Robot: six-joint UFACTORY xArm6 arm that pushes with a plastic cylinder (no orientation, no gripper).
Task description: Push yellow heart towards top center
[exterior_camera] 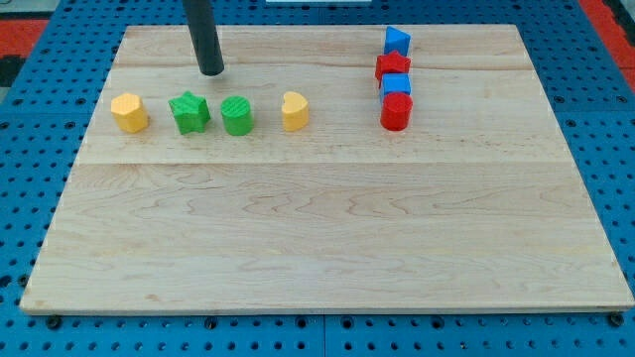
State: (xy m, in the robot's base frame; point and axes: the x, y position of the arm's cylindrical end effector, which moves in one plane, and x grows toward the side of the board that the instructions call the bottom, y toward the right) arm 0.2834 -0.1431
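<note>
Since yellow heart looked light, rigid, probably slippery on bench, push its lower side; my tip sat upper-left, touching nothing, bare rod, no tool to spread.

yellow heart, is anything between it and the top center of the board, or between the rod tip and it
Nothing visible blocks either path. The yellow heart has bare board above it toward the top centre. My tip sits up and to the view's left of it; the green star and green cylinder lie below the straight line between them.

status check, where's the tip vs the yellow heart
My tip above green star, clear of blocks. Yellow heart untouched, far to tip's right. Nothing above heart.
</note>
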